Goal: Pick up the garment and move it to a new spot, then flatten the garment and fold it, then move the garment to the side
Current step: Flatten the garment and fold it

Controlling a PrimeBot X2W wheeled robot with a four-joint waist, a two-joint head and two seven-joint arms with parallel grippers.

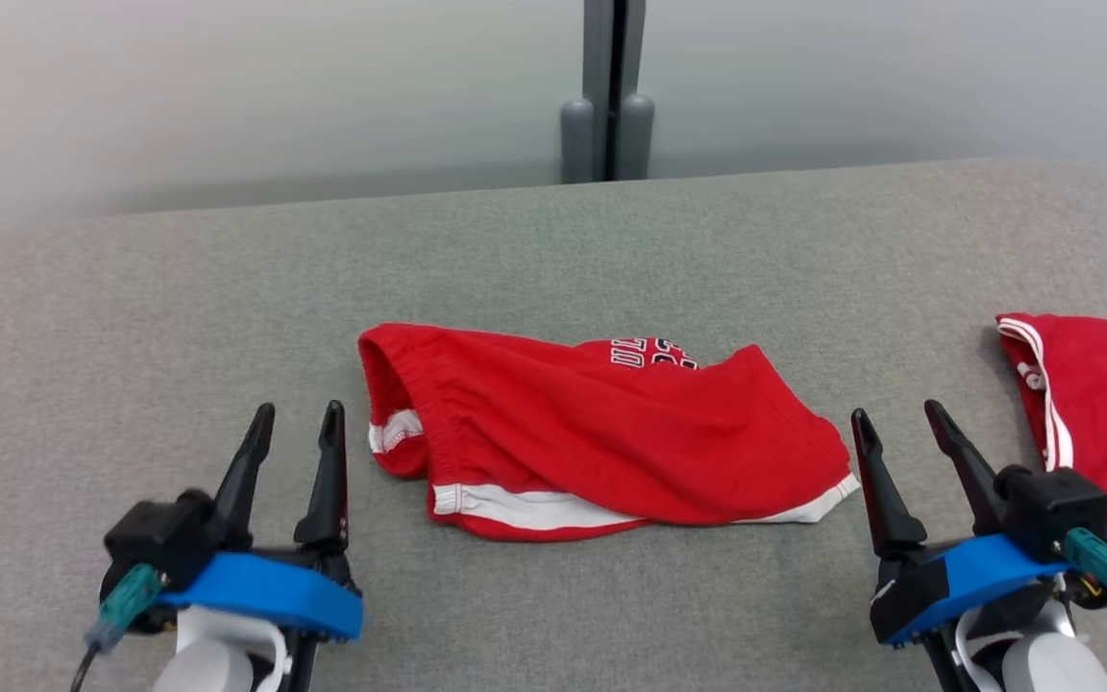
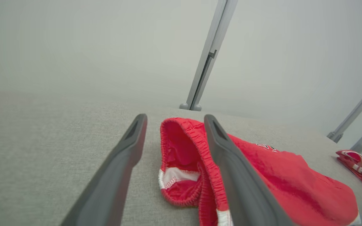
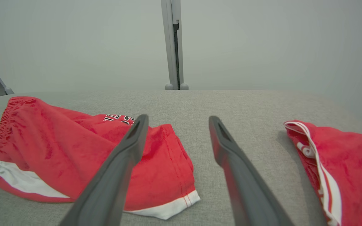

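Red shorts (image 1: 602,432) sit mid-table (image 1: 179,317), waistband (image 1: 390,384) to the left, hem (image 1: 827,476) to the right, white trim (image 1: 515,505) along the near edge. The left gripper (image 1: 299,408) is spread wide and empty, just near-left of the waistband. The right gripper (image 1: 897,410) is also spread and empty, just off the hem. Neither touches cloth. A second garment (image 1: 1101,404), also red, lies at the table's right edge, apart from the shorts.

So where are we? The shorts look doubled over but lumpy: a ridge runs across the top layer and the waistband gapes open. I'd call this the flatten-and-fold step, not finished. Next move, as I read it: each gripper comes in on its own end, pinches low to the table, and draws outward to pull the wrinkles flat. The pinch needs both layers, or the top one may slide. It should also stay clear of the second garment on the right.
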